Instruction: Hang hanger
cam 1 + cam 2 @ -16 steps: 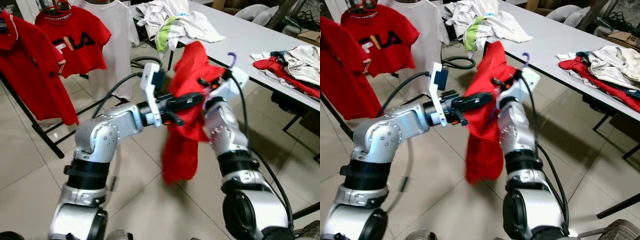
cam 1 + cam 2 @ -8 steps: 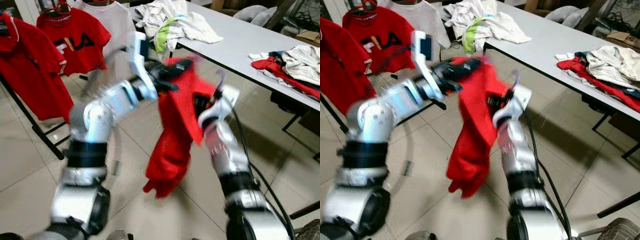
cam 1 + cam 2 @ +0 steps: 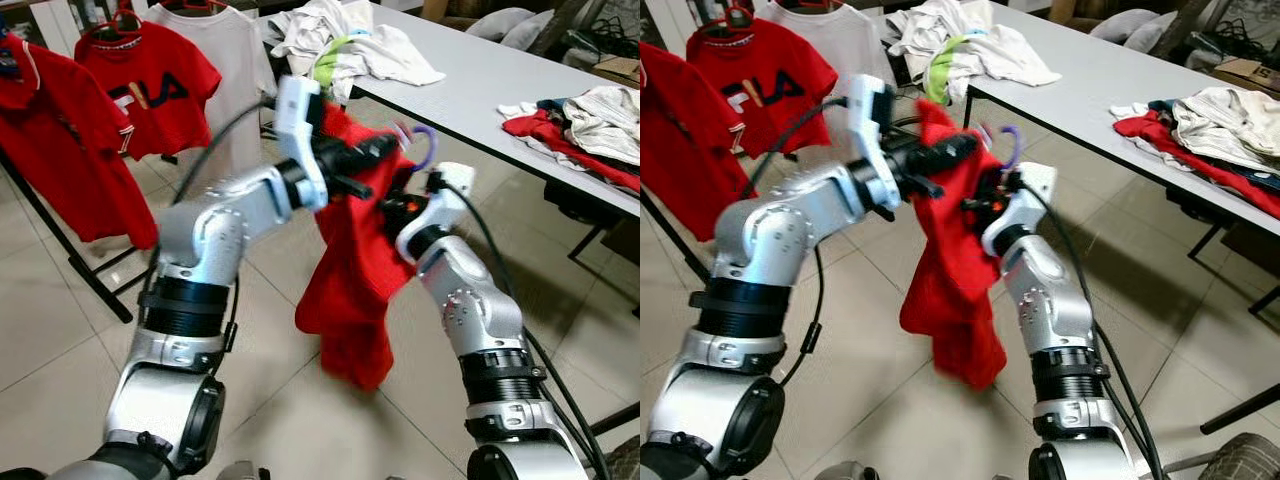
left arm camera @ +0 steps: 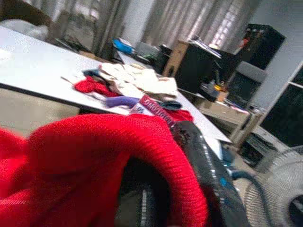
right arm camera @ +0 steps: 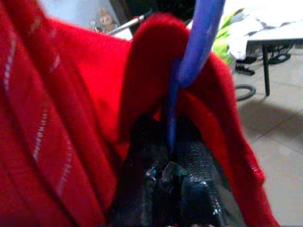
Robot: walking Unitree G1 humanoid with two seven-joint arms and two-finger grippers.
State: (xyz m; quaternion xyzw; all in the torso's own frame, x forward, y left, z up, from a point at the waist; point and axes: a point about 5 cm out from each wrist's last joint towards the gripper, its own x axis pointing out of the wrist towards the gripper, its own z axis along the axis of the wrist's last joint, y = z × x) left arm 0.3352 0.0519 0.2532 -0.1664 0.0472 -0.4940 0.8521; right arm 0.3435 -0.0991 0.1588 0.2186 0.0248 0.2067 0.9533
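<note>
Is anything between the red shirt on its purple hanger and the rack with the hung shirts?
Nothing visible stands between them. The right gripper holds the purple hanger with the red shirt on it; the left gripper holds the shirt's top. The rack is off to the robot's left across bare floor.

Matt red knit shirt (image 3: 352,260), glossy purple plastic hanger (image 5: 199,45)

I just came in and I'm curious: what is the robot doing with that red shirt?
The robot holds a red shirt up in the air with both hands. Its right hand pinches the purple hanger poking out of the shirt's top, and its left hand grips the cloth beside it. The clothes rack with red shirts stands off to its left.
</note>
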